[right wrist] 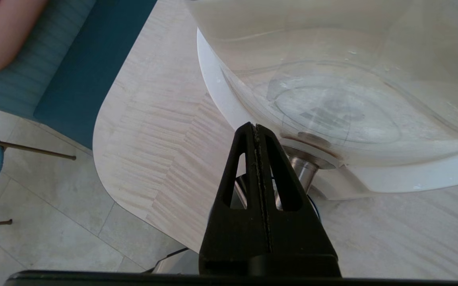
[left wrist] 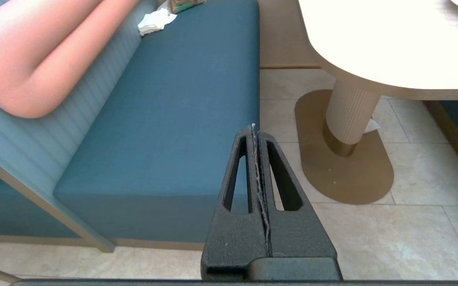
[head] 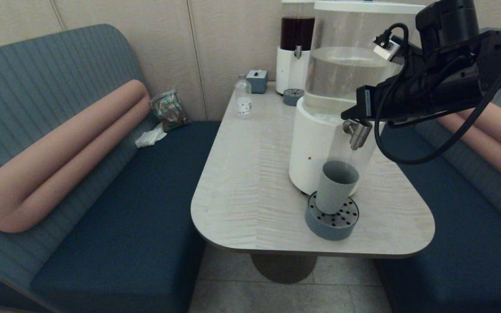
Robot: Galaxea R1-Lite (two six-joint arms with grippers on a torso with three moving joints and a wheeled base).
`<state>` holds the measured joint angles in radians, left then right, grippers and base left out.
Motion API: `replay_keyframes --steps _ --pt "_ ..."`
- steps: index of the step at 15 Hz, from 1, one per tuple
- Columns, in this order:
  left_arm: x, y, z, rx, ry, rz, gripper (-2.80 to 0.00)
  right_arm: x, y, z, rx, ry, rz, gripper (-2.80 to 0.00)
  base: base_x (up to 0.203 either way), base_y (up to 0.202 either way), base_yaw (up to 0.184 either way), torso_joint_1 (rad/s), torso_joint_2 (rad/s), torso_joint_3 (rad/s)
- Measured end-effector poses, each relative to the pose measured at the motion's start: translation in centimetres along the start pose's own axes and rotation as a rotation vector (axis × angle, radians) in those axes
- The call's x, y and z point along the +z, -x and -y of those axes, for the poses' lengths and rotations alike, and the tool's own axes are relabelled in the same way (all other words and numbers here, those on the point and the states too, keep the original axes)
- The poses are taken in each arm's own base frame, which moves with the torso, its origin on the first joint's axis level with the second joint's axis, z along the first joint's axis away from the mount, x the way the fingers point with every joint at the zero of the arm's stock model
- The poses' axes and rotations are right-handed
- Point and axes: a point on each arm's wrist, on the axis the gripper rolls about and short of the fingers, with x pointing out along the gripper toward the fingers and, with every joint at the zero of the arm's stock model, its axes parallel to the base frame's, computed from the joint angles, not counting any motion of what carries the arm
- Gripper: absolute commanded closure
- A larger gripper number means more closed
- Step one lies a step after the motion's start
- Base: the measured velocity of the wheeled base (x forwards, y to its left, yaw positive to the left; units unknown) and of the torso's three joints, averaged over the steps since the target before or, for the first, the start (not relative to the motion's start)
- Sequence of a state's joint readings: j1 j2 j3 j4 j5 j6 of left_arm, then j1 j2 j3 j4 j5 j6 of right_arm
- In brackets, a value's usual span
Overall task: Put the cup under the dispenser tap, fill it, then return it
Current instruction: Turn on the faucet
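Grey-blue, the cup (head: 335, 186) stands on the drip tray (head: 332, 222) under the dispenser tap (head: 357, 133), where the right tool (head: 349, 115), fingers shut and empty, presses the tap, apparently to fill it; the left tool (left wrist: 255, 131) hangs parked, shut, beside the desk (head: 250, 182).

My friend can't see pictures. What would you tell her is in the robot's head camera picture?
A grey-blue cup stands on a round drip tray under the steel tap of a big clear water dispenser on a pale table. The robot's right gripper, shut, reaches in just above the tap. Blue benches with pink cushions sit on both sides.
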<state>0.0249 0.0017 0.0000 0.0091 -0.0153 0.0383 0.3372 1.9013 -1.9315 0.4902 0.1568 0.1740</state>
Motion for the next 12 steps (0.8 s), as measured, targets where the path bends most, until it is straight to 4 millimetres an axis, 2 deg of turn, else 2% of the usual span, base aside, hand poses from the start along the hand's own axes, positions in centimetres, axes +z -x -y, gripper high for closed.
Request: replay_keyframes --steps 12 --pt "0.0 0.0 0.0 0.0 0.0 0.0 0.0 0.04 0.52 -0.59 0.008 0.007 0.003 0.0 0.0 0.0 0.0 0.0 0.0 0.0"
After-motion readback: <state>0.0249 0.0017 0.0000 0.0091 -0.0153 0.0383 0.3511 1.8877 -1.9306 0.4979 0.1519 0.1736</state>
